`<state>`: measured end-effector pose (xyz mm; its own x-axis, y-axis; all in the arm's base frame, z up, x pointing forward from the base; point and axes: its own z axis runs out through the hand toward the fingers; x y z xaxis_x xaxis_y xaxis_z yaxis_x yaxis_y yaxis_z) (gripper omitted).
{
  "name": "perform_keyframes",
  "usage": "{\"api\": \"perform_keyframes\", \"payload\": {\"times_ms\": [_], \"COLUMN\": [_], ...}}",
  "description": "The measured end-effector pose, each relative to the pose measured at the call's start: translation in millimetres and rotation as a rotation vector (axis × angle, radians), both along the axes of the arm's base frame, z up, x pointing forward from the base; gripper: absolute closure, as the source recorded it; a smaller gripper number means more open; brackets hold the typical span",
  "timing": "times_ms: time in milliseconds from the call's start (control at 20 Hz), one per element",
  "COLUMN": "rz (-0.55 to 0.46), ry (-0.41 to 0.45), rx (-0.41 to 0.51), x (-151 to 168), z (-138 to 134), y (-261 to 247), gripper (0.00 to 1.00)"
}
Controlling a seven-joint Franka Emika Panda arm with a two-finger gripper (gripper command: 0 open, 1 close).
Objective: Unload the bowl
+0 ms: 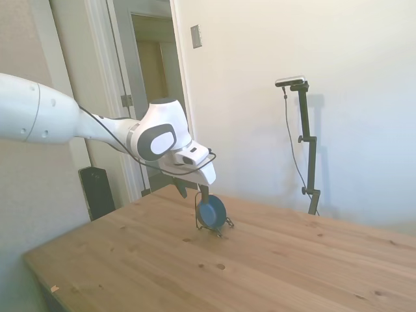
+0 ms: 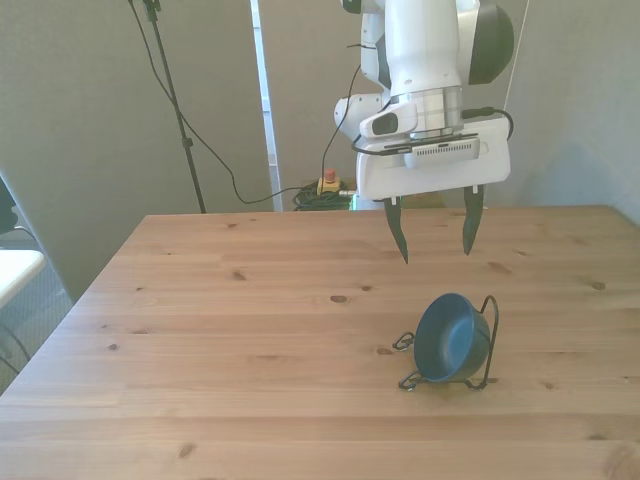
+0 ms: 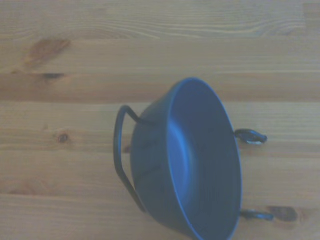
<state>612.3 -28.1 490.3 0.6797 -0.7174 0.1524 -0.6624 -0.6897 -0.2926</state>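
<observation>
The small dark-blue bowl (image 2: 449, 338) stands tilted on its edge in a thin black wire rack (image 2: 487, 340) on the wooden table, its opening turned toward the front view's left. From the side the bowl (image 1: 211, 212) shows just below the fingers. My gripper (image 2: 435, 236) hangs open above and behind the bowl, a clear gap below its fingertips, holding nothing. Up close, the wrist view shows the bowl (image 3: 195, 160) leaning against the rack's loop (image 3: 120, 150).
The wooden table (image 2: 220, 330) stretches wide to the front view's left of the rack. Cables and a small yellow device (image 2: 327, 186) lie on the floor behind the table. An open doorway (image 1: 153, 78) is behind the arm in the side view.
</observation>
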Motion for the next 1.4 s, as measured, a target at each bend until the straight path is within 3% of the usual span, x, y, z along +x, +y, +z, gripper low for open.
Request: {"api": "perform_keyframes", "payload": {"times_ms": [400, 1400], "rz": [0.07, 0.12], "ry": [0.038, 0.058], "rx": [0.073, 0.207], "x": [24, 37], "z": [-18, -16], "y": [6, 7], "gripper": [0.0, 0.0]}}
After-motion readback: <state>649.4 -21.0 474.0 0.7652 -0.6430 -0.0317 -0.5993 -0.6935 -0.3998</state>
